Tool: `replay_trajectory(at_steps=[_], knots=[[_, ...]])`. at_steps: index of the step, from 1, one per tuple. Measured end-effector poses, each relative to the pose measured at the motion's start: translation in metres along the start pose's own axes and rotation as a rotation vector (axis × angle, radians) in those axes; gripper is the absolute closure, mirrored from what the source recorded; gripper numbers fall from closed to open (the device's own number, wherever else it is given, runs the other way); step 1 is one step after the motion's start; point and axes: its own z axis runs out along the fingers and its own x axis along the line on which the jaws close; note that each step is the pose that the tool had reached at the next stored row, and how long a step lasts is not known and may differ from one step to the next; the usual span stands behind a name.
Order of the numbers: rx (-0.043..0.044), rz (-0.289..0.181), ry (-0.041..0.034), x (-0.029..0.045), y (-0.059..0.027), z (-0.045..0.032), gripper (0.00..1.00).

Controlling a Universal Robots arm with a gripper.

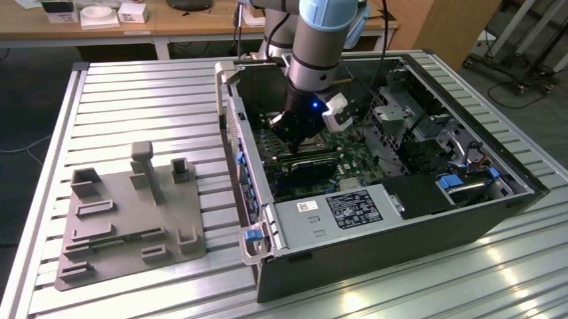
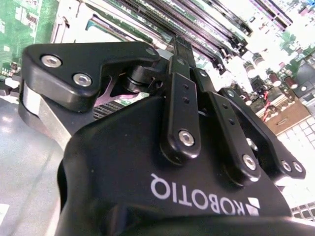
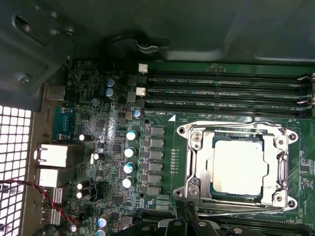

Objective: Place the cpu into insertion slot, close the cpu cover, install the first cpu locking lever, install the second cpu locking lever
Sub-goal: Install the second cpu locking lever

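The cpu (image 3: 239, 166) sits in the insertion slot (image 3: 197, 162) under the closed cpu cover (image 3: 278, 164) (levers apparently latched); the hand (image 2: 179, 44) hovers with fingers together.

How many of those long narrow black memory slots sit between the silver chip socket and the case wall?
4, stacked in parallel: one nearest the case wall, two in the middle, one nearest the silvery square CPU socket. More lie on the socket's other side, partly hidden.

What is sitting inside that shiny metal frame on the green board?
A flat silver chip lies inside the frame, whose edges overlap its border. The socket beneath is covered by the chip.
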Motion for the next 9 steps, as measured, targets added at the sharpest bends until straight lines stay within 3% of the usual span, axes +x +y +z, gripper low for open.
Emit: replay_trajectory(at_steps=[9], knots=[[-0.0105,0.000,-0.0010,0.0023,-0.0001,0.0029,0.90]])
